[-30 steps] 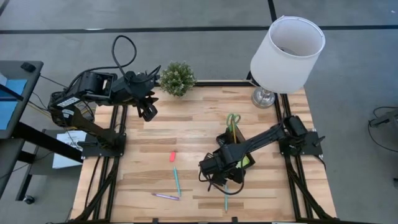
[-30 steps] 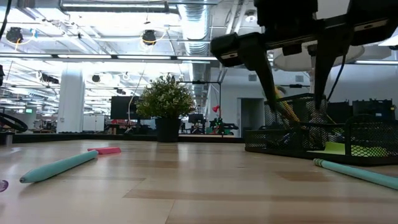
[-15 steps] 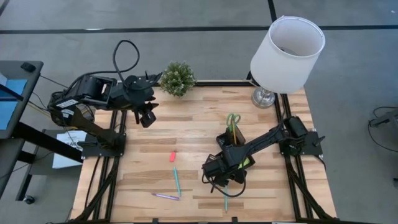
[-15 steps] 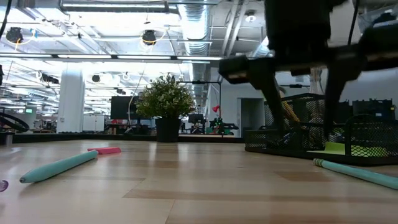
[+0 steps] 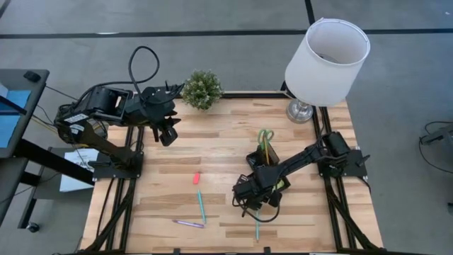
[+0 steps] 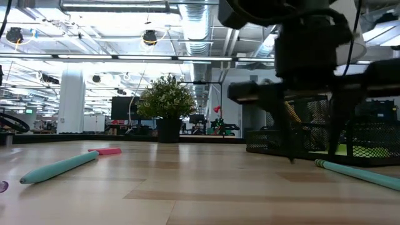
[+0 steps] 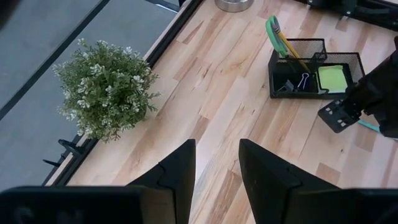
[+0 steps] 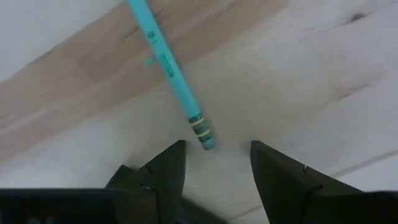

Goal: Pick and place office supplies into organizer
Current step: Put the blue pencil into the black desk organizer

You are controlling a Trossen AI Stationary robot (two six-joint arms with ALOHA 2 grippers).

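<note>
Wooden counter (image 5: 226,134): your right pincer (image 8: 212,163), open over teal pen's (image 8: 169,70) tip, risks rolling it; left pincer (image 7: 216,163) open, idle.

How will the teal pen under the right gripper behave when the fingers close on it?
The teal pen looks round and slim, lying flat on the table, so it may roll if nudged. It seems stiff and light. The open right gripper straddles only its end, so it could tilt when lifted.
</note>
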